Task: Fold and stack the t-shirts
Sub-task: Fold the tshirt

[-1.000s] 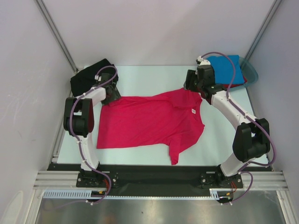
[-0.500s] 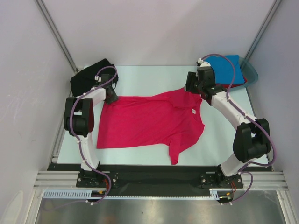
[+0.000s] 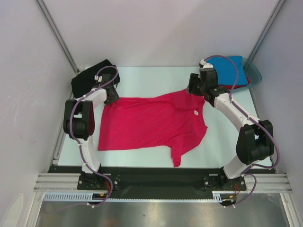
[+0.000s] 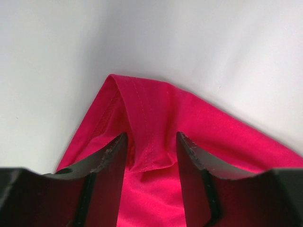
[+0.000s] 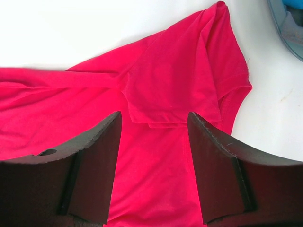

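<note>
A crimson-pink t-shirt (image 3: 151,123) lies spread flat mid-table, its white neck label (image 3: 195,112) on the right. My left gripper (image 3: 112,97) sits at the shirt's far-left hem corner. In the left wrist view, the left gripper (image 4: 151,137) is open, with a raised fold of pink cloth (image 4: 142,118) lying loose between the fingers. My right gripper (image 3: 195,87) hovers open over the far-right sleeve. In the right wrist view, the right gripper (image 5: 154,116) straddles the folded sleeve (image 5: 175,90) without touching it. A black t-shirt (image 3: 87,78) lies far left. A blue t-shirt (image 3: 229,71) lies on a red one (image 3: 242,84) at far right.
A translucent teal tub (image 3: 255,73) holds the blue and red shirts at the far-right corner. White walls close in on both sides, with metal posts at the back. The pale table (image 3: 156,78) shows bare behind the pink shirt.
The left jaws narrowed over the hem corner, and the corner shifted slightly. The right gripper edged a little toward the front.
</note>
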You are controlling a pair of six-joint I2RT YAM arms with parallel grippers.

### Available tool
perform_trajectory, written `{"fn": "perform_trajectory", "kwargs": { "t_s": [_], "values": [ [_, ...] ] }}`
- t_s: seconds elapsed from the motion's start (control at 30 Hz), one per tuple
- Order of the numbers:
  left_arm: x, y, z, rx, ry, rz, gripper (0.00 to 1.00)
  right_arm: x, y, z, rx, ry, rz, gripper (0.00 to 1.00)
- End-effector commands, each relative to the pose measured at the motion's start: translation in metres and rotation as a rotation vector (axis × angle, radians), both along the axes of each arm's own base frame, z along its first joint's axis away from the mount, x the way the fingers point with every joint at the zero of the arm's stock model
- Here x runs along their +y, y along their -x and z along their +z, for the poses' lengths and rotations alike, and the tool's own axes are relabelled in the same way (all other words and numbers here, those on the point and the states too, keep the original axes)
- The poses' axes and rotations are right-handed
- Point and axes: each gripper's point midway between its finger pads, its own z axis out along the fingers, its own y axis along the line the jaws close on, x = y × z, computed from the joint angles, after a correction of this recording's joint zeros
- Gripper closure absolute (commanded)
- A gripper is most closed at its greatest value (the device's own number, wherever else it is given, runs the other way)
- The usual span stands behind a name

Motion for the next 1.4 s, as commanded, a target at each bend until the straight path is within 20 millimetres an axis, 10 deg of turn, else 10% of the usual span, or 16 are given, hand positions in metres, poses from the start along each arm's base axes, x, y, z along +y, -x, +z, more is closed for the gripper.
{"fn": "perform_trajectory", "kwargs": {
  "t_s": [0.0,0.23,0.73,0.93,1.1,1.37],
  "values": [
    [0.005,-0.007,0.033,-0.07,-0.019,0.011,0.5,-0.001,-0.001,0.009,-0.026,-0.003,0.004,0.37],
    [0.003,-0.006,0.034,-0.084,-0.007,0.003,0.82,0.001,-0.001,0.008,-0.019,-0.005,0.009,0.37],
    [-0.001,-0.003,0.02,-0.049,0.011,-0.012,0.67,-0.002,-0.002,0.006,-0.012,0.005,0.003,0.37],
    [-0.007,-0.003,0.01,-0.039,0.041,-0.028,0.99,-0.004,-0.002,0.006,-0.011,0.01,-0.002,0.37],
    [-0.007,0.0,0.003,-0.018,0.041,-0.029,1.0,-0.007,-0.002,0.005,-0.003,0.012,-0.008,0.37],
    [-0.005,-0.004,0.058,-0.116,0.023,-0.05,1.0,-0.007,-0.002,0.004,-0.001,0.01,-0.008,0.37]
  ]
}}
